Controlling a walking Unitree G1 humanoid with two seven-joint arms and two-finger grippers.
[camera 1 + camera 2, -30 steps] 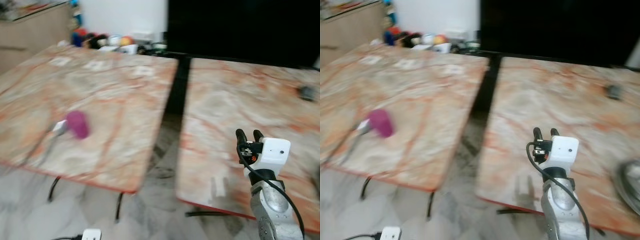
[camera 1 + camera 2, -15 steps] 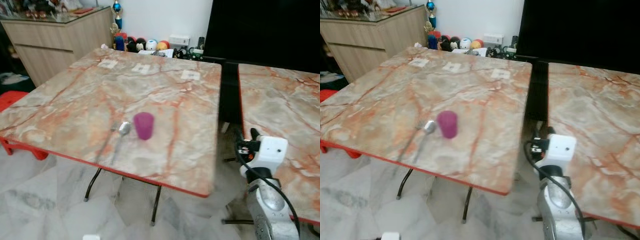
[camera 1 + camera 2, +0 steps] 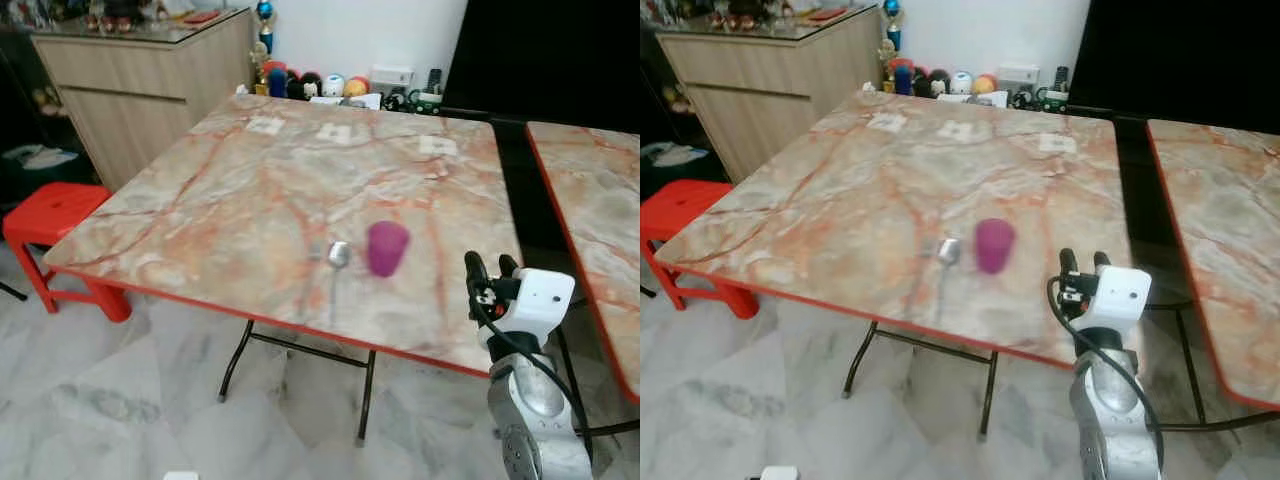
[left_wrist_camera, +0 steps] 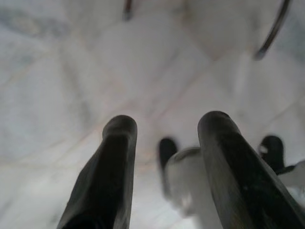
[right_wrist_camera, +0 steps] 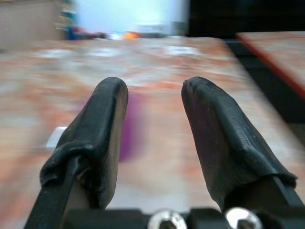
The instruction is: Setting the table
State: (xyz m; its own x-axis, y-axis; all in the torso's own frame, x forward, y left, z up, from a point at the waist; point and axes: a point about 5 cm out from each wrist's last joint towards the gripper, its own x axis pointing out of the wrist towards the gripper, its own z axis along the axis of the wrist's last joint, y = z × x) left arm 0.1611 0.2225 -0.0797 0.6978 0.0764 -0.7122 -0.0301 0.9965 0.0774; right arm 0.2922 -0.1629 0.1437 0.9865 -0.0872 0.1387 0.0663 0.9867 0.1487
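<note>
a unitree g1 faces a marble-patterned counter (image 3: 250, 190) with its right pincer (image 3: 487, 268) raised at the near right edge, fingers parted with a clear gap and nothing between them. the purple cup (image 3: 386, 248) stands toward the near right part of the counter, well within the edges, and in the right wrist view it sits blurred just beyond the left-hand black finger (image 5: 102, 129), roughly in line with the open jaws. a metal spoon (image 3: 338, 262) lies just beside the cup on its left, apart from it by a narrow gap.

the step in hand looks like the approach: the robot appears lined up on the setting but has not reached in. the next move likely calls for extending the right arm forward over the counter's edge and settling on cup or spoon, keeping the open fingers from knocking the other.

the spoon's long axis runs roughly from far to near, bowl at the far end by the cup, handle pointing at the near edge. the cup appears upright, wider at the top, though blur makes its rim hard to read.

the left pincer (image 4: 164, 138) hangs over the pale tiled floor (image 3: 120, 400), fingers apart and empty. a red stool (image 3: 55, 215) stands at the counter's left corner.
</note>
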